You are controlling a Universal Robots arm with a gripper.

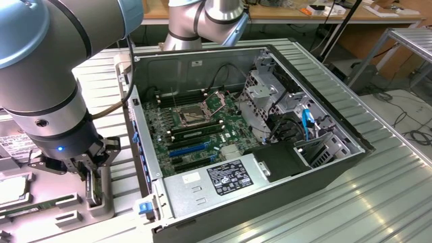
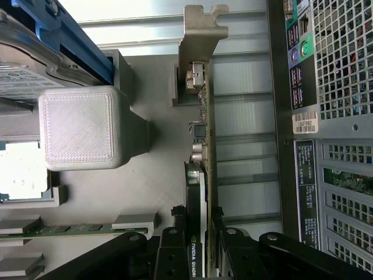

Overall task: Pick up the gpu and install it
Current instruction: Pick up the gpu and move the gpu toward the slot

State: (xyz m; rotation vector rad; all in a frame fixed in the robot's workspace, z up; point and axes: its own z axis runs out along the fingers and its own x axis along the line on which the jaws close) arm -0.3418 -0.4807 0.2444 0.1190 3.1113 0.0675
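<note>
The black two-fingered pincer (image 2: 198,220) is closed partway on the gpu (image 2: 205,146), a thin dark-green expansion card standing on its edge. One finger (image 2: 175,245) lies against the fan face and the other against the bare board face. The card sits in a slot of a flat grey printed fixture (image 2: 151,181). Its silver metal end bracket (image 2: 200,35) is at the end away from the pincer.

In the exterior view, the arm reaches straight down over this fixture. The fixture lies on the ribbed metal table (image 1: 378,202), on the exterior view's left of the open black tower computer case (image 1: 337,126) and just beside it. The case lies on its side. Its green motherboard (image 1: 196,124) faces up, and its silver power supply with a black label (image 1: 216,179) is at the near end. From this view the card is largely hidden behind the fingers.

The wrist view shows the grip closely. It looks along the card's edge, with small components on the board and a white-lettered label on the fan housing between the fingers. It also shows a pale grey ribbed cube (image 2: 76,128) on the fixture, a long narrow green memory stick (image 2: 58,230) standing on its edge near the pincer, and a silver hard drive with a blue rail (image 2: 64,41). The case's perforated rear panel (image 2: 344,87) runs alongside the card, apart from it.
</note>
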